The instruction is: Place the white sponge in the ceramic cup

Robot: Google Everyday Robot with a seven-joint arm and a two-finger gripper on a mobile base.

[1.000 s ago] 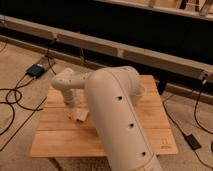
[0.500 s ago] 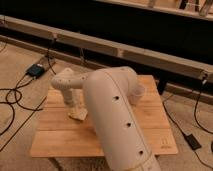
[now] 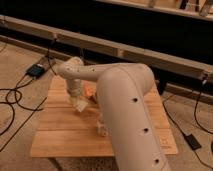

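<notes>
The robot's thick cream arm [image 3: 131,107] rises from the lower right, bends at a wide elbow over the right half of the wooden table [image 3: 62,136], and reaches left across the far side of the tabletop. At a rounded joint near the table's far left corner it turns down. The gripper [image 3: 79,104] hangs from that joint, pointing at the wood, low over the left middle of the table. The gripper is shut; it cannot be told whether it is holding something thin.

The white sponge cannot be picked out with certainty. A pale cream patch [image 3: 80,107] sits at the very bottom of the gripper, on or just above the boards, and it may be the sponge or part of the gripper itself.

A small orange thing [image 3: 90,90] lies just to the right of the gripper's wrist, close under the horizontal part of the arm. Nearer the camera, a small white upright object [image 3: 102,127] stands on the table right beside the big arm segment. It is too blurred to say whether it is the ceramic cup.

On the floor to the left, black cables [image 3: 14,100] loop beside a dark box [image 3: 36,70]. A long pale rail [image 3: 150,54] runs behind the table, and another cable [image 3: 186,131] trails on the right.
</notes>
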